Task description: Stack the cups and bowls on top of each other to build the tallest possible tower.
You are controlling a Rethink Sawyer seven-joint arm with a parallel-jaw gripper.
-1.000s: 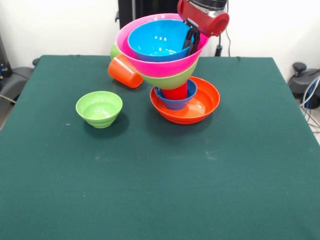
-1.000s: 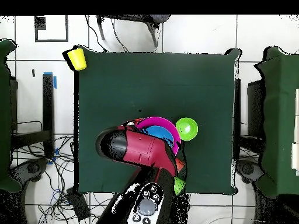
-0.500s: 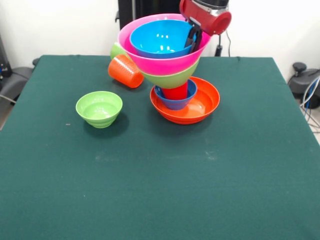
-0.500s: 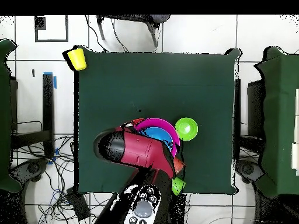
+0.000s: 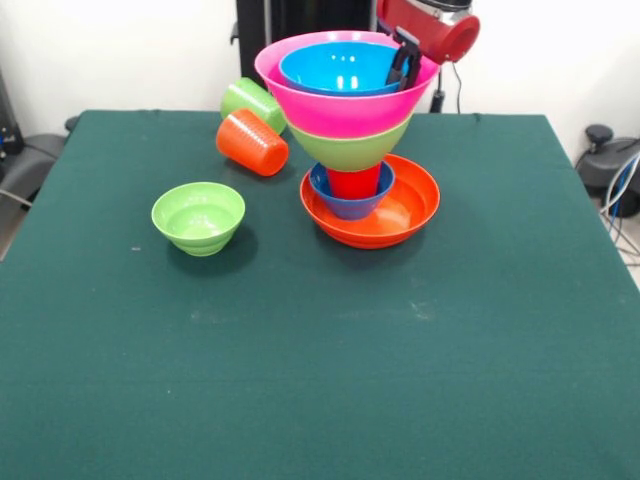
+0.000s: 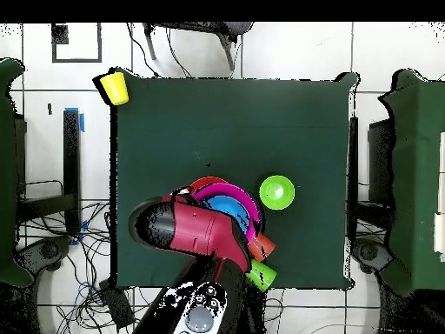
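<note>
The tower stands upright on the wide orange bowl [image 5: 405, 213]. Above it come the small dark blue bowl [image 5: 338, 203], the red cup [image 5: 352, 183], the large green bowl [image 5: 348, 152], the huge pink bowl [image 5: 345, 105] and the large blue bowl [image 5: 338, 68]. My gripper [image 5: 405, 58] reaches down at the tower's top right, its black fingers shut on the blue bowl's right rim. An orange cup [image 5: 252, 142] and a light green cup [image 5: 249, 99] lie on their sides left of the tower. The small green bowl [image 5: 198, 216] sits alone. In the overhead view the arm [image 6: 195, 230] hides most of the tower.
A yellow cup [image 6: 114, 87] sits just off the table's corner at the overhead view's upper left. The small green bowl [image 6: 277, 192] lies right of the pink bowl [image 6: 246, 198] there. Chairs and cables surround the green-covered table [image 5: 320, 380].
The upper bowls leaned to the left a second ago and now sit level. My gripper moved right with the rim. The light green cup behind is now uncovered.
</note>
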